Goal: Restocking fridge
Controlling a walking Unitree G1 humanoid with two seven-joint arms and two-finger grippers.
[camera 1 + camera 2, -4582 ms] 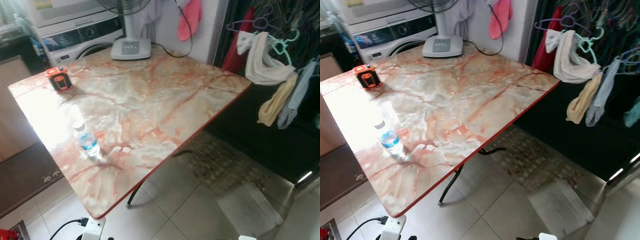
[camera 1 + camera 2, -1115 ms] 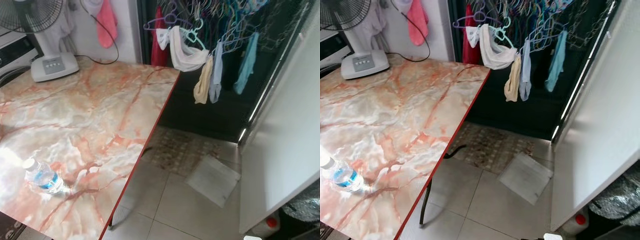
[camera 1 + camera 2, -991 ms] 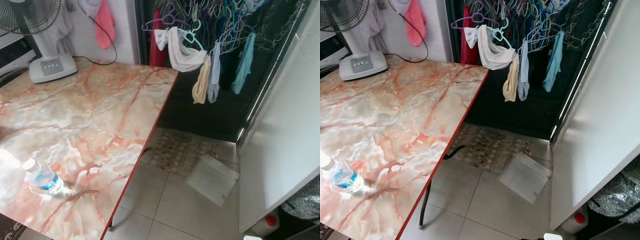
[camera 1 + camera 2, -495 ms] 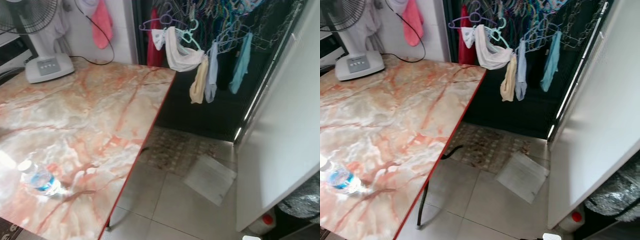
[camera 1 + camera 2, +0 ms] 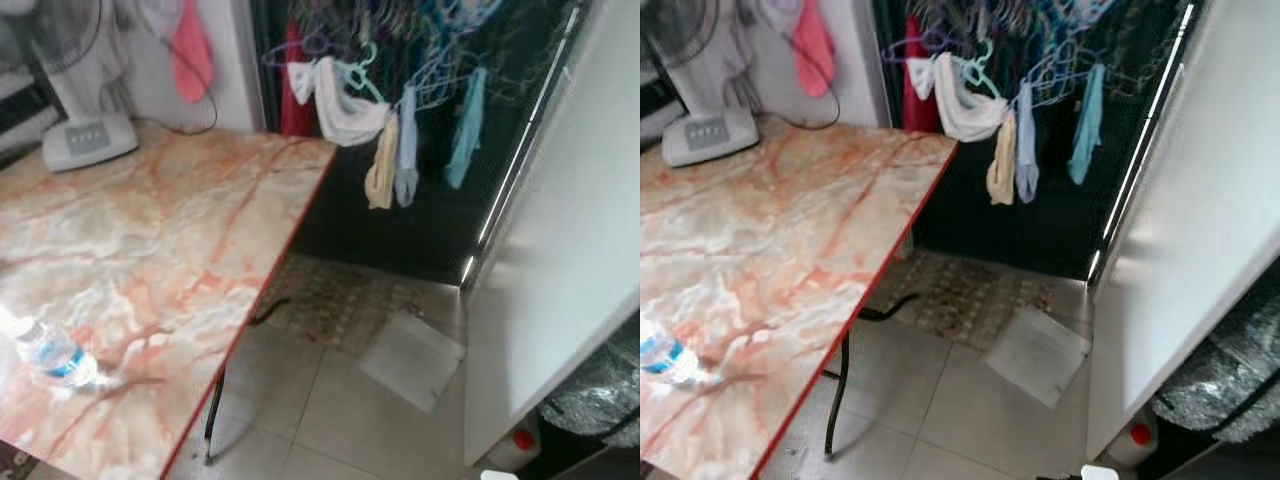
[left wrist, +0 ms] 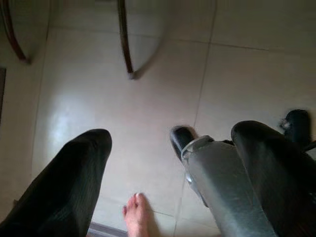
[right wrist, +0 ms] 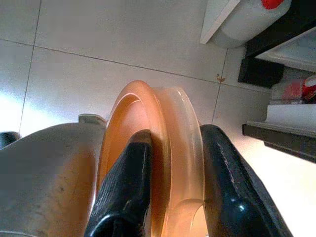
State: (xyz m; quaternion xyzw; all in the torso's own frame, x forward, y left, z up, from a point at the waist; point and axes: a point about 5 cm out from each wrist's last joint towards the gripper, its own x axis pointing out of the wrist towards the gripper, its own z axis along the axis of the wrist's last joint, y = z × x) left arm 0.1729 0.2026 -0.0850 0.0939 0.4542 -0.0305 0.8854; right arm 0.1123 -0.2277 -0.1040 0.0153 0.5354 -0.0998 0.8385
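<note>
I have the right hand [image 7: 170, 187] clenched on an orange translucent container [image 7: 153, 158], one black finger inside its rim and the other outside, carried low over the tiled floor [image 7: 98, 39]. In the right wrist view a white jug with a red cap [image 7: 252, 15] stands on the floor beside what I take to be the foot of the fridge, with shelf edges and a red item just past it. The left hand [image 6: 168, 168] hangs idle over the floor with its fingers spread and nothing between them; a person's bare toes [image 6: 134, 215] are near it, so I'd mind that side. From the head, the marble-patterned table [image 5: 150, 230] sits on my left with a water bottle [image 5: 50, 352] standing on it, well apart from the fan base [image 5: 88, 140] at the far end. The white fridge door [image 5: 560, 270] stands open on my right. I judge I'm in the carry step, bringing the container toward the fridge. Next I need to face the open compartment, raise the right arm to a free shelf, and set the container down level before letting go.
</note>
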